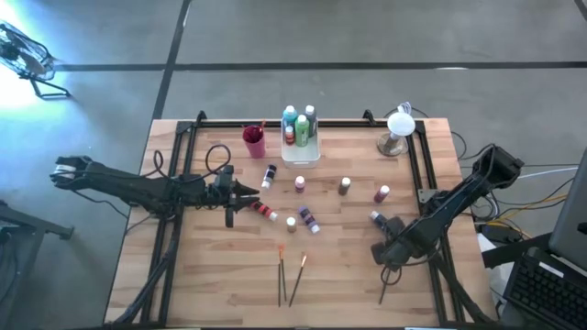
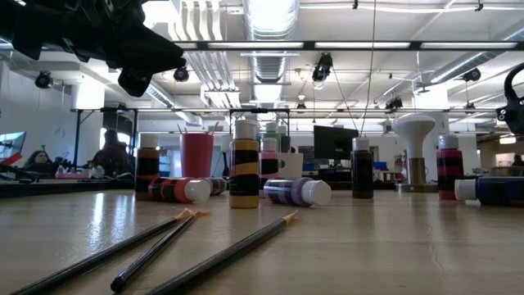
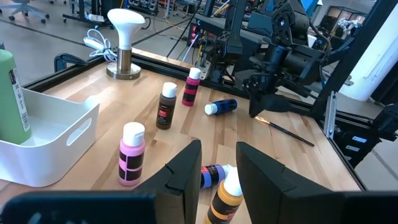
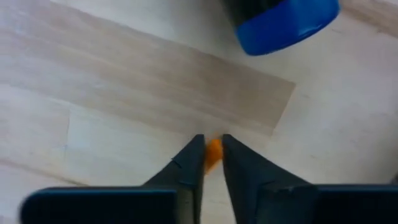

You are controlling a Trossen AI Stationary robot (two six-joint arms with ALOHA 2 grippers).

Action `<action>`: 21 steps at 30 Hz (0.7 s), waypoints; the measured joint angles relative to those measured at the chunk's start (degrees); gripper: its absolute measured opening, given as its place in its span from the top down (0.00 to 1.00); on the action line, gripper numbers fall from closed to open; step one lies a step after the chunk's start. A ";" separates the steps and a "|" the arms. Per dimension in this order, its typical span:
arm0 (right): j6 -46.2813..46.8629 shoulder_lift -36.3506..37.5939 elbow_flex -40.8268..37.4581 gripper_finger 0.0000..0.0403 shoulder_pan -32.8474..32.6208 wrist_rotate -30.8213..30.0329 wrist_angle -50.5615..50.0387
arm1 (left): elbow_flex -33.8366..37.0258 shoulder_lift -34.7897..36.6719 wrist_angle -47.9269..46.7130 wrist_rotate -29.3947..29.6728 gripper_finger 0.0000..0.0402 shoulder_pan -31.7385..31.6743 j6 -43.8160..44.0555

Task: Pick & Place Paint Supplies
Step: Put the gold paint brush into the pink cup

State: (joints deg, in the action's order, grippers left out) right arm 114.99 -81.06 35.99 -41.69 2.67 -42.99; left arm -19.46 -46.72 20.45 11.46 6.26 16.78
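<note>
Wooden table, near right: right gripper narrowed onto thin paintbrush at its orange tip. Light, stiff, prone to roll; better gripped mid-handle. Left gripper half-open, empty.

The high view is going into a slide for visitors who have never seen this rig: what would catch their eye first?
Probably the scatter of small paint bottles lying and standing mid-table, below the white tray already holding a few upright ones beside a magenta cup. Next, the right gripper low at the near right, its fingers pinching the orange tip of a paintbrush, while the left gripper hovers by the red bottle.
</note>
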 joint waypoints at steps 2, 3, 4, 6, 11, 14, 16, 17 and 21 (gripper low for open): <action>-1.23 0.00 -0.02 0.96 0.00 0.28 0.74 | 0.00 0.00 -0.01 -0.01 0.74 0.00 -0.01; -1.45 0.00 -0.02 0.97 0.00 0.34 1.03 | 0.00 0.00 -0.02 0.00 0.74 0.02 0.00; -1.68 0.03 0.02 0.97 0.00 0.39 1.17 | 0.00 0.00 -0.02 0.00 0.74 0.01 -0.01; -2.87 -0.08 0.69 0.98 -0.04 0.95 2.23 | 0.00 0.00 -0.02 0.00 0.74 0.02 -0.01; -7.29 0.09 5.04 0.98 0.05 -2.49 1.92 | 0.02 0.00 -0.06 0.00 0.74 0.00 -0.02; -10.36 0.88 7.92 0.98 0.78 -7.80 1.84 | 0.02 -0.01 -0.07 0.00 0.74 0.00 -0.01; -13.07 1.41 9.51 0.98 1.61 -11.27 1.63 | 0.02 -0.02 -0.10 0.00 0.74 0.00 0.26; -14.92 1.65 10.40 0.98 2.16 -12.91 1.61 | 0.02 -0.02 -0.09 0.00 0.74 0.00 0.31; -23.46 2.57 14.41 0.98 5.13 -18.15 1.53 | 0.02 -0.02 -0.11 0.00 0.74 0.01 0.33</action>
State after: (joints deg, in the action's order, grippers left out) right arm 91.54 -78.49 50.40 -36.56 -15.48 -41.46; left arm -19.44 -46.74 20.34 11.46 6.28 17.10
